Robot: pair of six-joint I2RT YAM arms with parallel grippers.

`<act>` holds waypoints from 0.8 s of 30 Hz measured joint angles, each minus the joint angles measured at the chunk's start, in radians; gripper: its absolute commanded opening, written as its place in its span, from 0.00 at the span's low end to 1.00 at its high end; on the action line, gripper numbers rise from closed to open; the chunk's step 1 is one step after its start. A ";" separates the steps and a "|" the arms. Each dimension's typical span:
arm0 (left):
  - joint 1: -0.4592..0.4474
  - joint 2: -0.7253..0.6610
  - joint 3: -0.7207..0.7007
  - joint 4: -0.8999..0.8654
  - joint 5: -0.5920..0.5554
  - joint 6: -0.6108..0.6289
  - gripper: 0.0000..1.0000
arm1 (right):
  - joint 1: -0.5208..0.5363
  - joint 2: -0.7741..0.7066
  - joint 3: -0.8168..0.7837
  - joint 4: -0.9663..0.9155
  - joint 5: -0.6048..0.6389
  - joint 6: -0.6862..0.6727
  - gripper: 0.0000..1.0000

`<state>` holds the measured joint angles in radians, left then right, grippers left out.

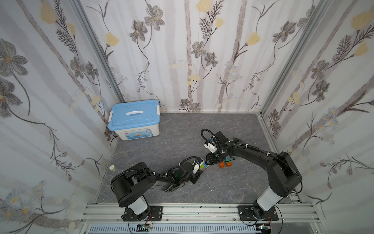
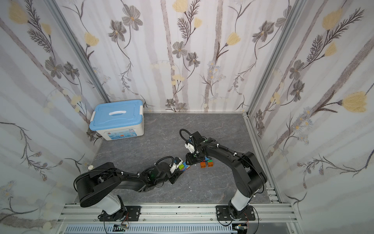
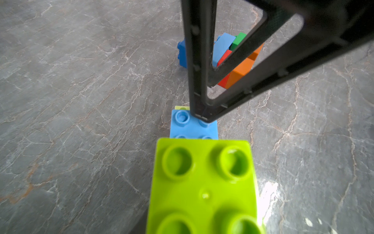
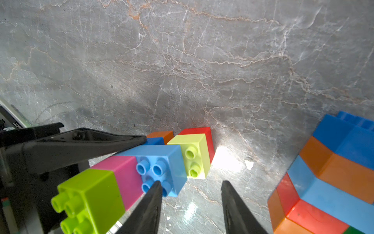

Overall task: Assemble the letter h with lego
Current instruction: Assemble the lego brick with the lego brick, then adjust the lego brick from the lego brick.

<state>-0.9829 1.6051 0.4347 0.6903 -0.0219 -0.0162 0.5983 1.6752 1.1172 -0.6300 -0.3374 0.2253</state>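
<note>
Top views first, says the clerk: what is entered?

Checker: Item one, storage box [image 1: 134, 119], white with a light-blue lid, at the upper left of the table [image 1: 178, 139]. Item two, brick row [image 1: 204, 167], centre of frame in both top views, at the tip of the left gripper [image 1: 202, 169]. Item three, brick stack [image 1: 225, 164], orange faces showing, just right of the row and partly under the right arm. Item four, right gripper [image 1: 209, 162], between row and stack, its tip at the row's end.

Clerk: Left wrist view?

Checker: Lime brick [image 3: 202, 182], studs facing the camera, fills the lower centre. Light-blue brick [image 3: 193, 127] is joined beyond it. One black finger [image 3: 199, 81] of the right gripper reaches from the top edge and touches that brick's far corner. The stack shows behind it, upper centre.

Clerk: Right wrist view?

Checker: The row runs from lower left to centre: lime, pink brick [image 4: 125, 176], light-blue, pale lime brick [image 4: 194, 156], with blue, orange and red bricks behind. The left gripper is clamped on the row. One finger [image 4: 91, 143] lies flat along its far side and the opposite one is hidden by bricks. The right gripper's fingers stand apart at the bottom edge with nothing between them. The fingertip [image 4: 156, 192] nearer the frame's left touches the light-blue studs. The stack sits at the right edge, apart from the row.
</note>
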 measured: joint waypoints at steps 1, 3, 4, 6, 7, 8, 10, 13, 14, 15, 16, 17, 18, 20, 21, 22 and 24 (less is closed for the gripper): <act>0.000 -0.001 0.000 -0.003 0.000 0.002 0.41 | 0.003 0.004 0.003 -0.002 0.000 -0.001 0.48; 0.000 -0.003 0.000 -0.008 0.000 0.003 0.44 | 0.010 0.012 0.010 -0.003 0.000 -0.006 0.48; 0.000 -0.004 0.000 -0.010 0.000 0.005 0.46 | 0.013 0.019 0.014 -0.004 0.000 -0.007 0.48; 0.000 -0.005 0.000 -0.013 0.000 0.006 0.49 | 0.018 0.028 0.021 -0.005 -0.004 -0.008 0.48; 0.000 -0.005 -0.001 -0.013 0.000 0.008 0.51 | 0.019 0.032 0.024 -0.006 -0.004 -0.010 0.47; 0.000 -0.005 -0.001 -0.014 0.000 0.008 0.52 | 0.021 0.036 0.028 -0.006 -0.005 -0.011 0.46; 0.000 -0.005 -0.001 -0.013 0.000 0.009 0.53 | 0.022 0.044 0.037 -0.014 -0.006 -0.015 0.45; 0.000 -0.008 -0.001 -0.015 0.000 0.009 0.57 | 0.026 0.058 0.054 -0.034 -0.006 -0.019 0.43; 0.000 -0.010 -0.001 -0.014 0.000 0.009 0.58 | 0.029 0.064 0.058 -0.038 -0.005 -0.019 0.43; 0.000 -0.013 -0.001 -0.014 0.000 0.009 0.60 | 0.033 0.072 0.064 -0.039 -0.002 -0.022 0.43; 0.000 -0.017 -0.002 -0.015 0.000 0.009 0.61 | 0.038 0.080 0.069 -0.042 0.002 -0.023 0.42; 0.000 -0.021 -0.003 -0.014 -0.001 0.009 0.62 | 0.044 0.089 0.076 -0.046 0.005 -0.023 0.42; 0.000 -0.026 -0.006 -0.014 -0.005 0.009 0.64 | 0.050 0.098 0.080 -0.045 0.006 -0.024 0.41; 0.001 -0.038 -0.016 -0.015 -0.013 0.009 0.66 | 0.061 0.111 0.085 -0.036 0.004 -0.024 0.40; 0.001 -0.046 -0.023 -0.016 -0.016 0.009 0.69 | 0.066 0.116 0.088 -0.031 0.002 -0.024 0.39; 0.001 -0.056 -0.030 -0.018 -0.019 0.009 0.71 | 0.070 0.121 0.090 -0.021 -0.003 -0.023 0.39; 0.003 -0.079 -0.043 -0.021 -0.023 0.010 0.73 | 0.077 0.129 0.091 -0.005 -0.011 -0.021 0.39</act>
<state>-0.9802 1.5265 0.3912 0.6693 -0.0444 -0.0067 0.6750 1.8038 1.2083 -0.6353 -0.3481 0.2039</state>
